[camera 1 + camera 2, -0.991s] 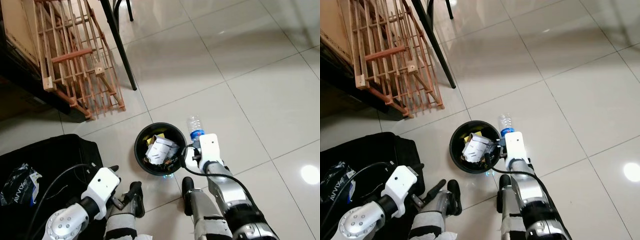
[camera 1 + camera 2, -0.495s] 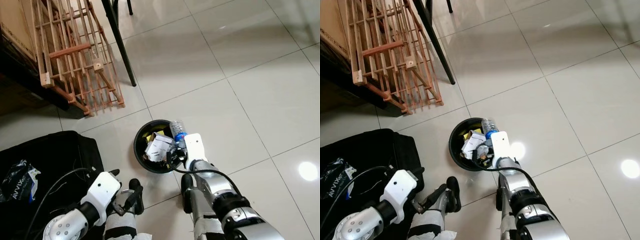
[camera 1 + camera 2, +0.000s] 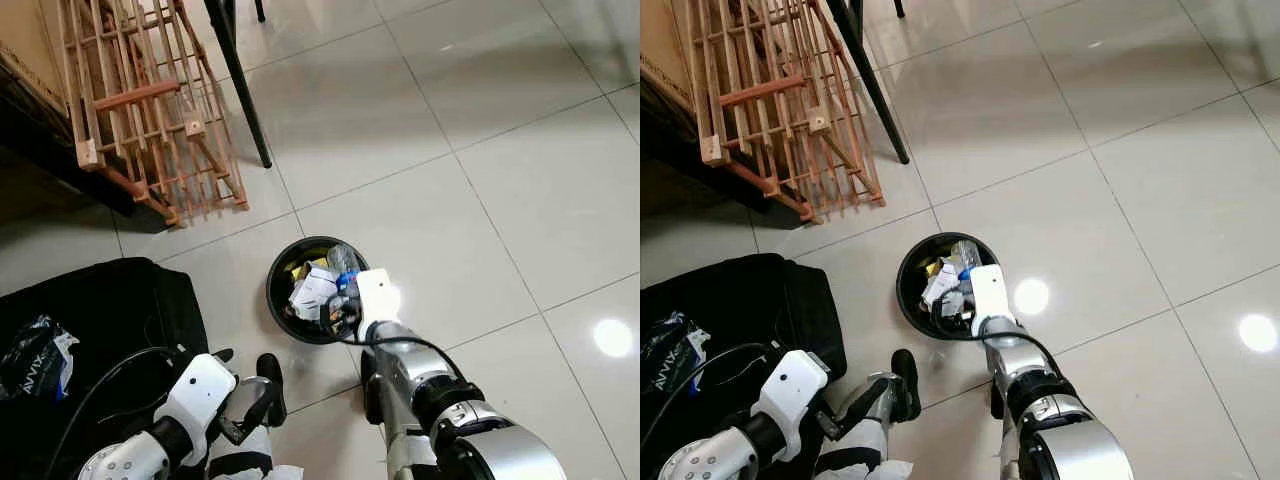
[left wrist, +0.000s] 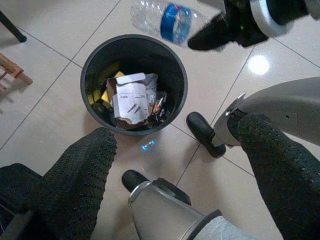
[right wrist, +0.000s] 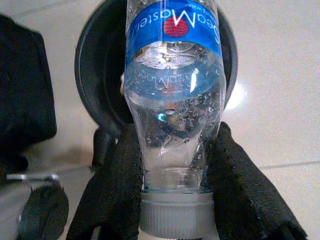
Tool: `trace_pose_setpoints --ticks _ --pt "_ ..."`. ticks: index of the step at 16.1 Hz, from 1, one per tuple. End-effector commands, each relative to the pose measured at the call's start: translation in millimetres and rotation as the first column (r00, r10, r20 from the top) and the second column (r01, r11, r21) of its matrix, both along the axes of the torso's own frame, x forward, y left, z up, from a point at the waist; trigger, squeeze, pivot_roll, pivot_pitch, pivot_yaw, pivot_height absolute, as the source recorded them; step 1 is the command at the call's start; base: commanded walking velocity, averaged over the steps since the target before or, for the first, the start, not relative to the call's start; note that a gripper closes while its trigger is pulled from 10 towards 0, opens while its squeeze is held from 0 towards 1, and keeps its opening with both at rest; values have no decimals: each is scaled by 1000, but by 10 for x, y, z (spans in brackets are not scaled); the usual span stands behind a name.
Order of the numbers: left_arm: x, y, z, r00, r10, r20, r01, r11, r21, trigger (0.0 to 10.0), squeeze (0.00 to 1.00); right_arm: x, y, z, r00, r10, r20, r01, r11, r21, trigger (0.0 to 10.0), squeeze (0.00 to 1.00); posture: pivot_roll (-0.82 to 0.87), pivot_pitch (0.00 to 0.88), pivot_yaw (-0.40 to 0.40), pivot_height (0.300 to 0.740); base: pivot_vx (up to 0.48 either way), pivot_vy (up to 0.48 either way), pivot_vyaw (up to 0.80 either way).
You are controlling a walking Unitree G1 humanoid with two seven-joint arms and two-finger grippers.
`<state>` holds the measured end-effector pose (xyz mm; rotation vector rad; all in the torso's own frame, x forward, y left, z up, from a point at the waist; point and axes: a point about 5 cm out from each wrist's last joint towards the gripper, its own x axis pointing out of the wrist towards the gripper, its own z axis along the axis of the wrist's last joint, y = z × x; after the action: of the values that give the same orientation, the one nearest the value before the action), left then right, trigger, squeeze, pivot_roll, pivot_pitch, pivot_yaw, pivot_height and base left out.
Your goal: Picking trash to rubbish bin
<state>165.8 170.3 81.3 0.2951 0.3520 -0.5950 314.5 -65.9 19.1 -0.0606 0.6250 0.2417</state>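
The right tool (image 5: 172, 200) was clamped on a clear plastic water bottle (image 5: 172, 100), its 2 black fingers (image 5: 117, 195) pressing the neck from both sides just above the grey cap. The bottle carried a blue label and droplets inside. In the left wrist view the bottle (image 4: 165, 19) sat in the upper middle of the frame, lying roughly level above the far rim of the black rubbish bin (image 4: 95, 65), with the right tool (image 4: 222, 32) holding it at the upper right.

From the head camera, the right arm reached forward from the lower middle of the frame, its white wrist housing (image 3: 376, 297) right over the bin's right rim, and the bottle (image 3: 344, 262) poked out above the bin (image 3: 276, 290) opening near the frame's centre. The bin already held crumpled white paper (image 4: 131, 97) and yellow scraps.

The left tool (image 3: 252, 395) hung low at the lower left of the frame beside the robot's black foot, its 2 fingers (image 4: 80, 180) spread wide apart and holding nothing.

A black bag (image 3: 110, 320) lay on the tiled floor (image 3: 520, 150) at the lower left, touching nothing in the bin. A wooden rack (image 3: 150, 110) leaned in the upper left, next to a black leg of furniture (image 3: 245, 100).
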Motion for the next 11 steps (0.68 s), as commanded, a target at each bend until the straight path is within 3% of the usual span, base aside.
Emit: trace_pose_setpoints --ticks 1,6,8,9,11 --pt "-101 28 -59 999 12 -46 -11 1000 19 10000 0 -148 64 -152 997 11 -74 -10 1000 13 10000 0 261 558 52 740 0 0 0" --pt "-124 24 -57 998 10 -55 -8 1000 25 10000 0 -190 98 -191 995 19 -94 -17 1000 23 10000 0 261 565 52 740 0 0 0" --pt "-126 21 -61 998 10 -57 -9 1000 26 10000 0 -134 86 -135 999 6 -47 -6 1000 18 10000 0 260 566 52 740 0 0 0" --pt "-128 21 -61 998 10 -57 -9 1000 27 10000 0 -101 57 -108 1000 -7 -22 7 1000 3 10000 941 260 566 52 740 0 0 0" --pt "-131 22 -61 998 10 -59 -9 1000 28 10000 0 -54 -6 -71 999 -40 13 40 999 -21 10000 1000 261 565 53 740 0 0 0"
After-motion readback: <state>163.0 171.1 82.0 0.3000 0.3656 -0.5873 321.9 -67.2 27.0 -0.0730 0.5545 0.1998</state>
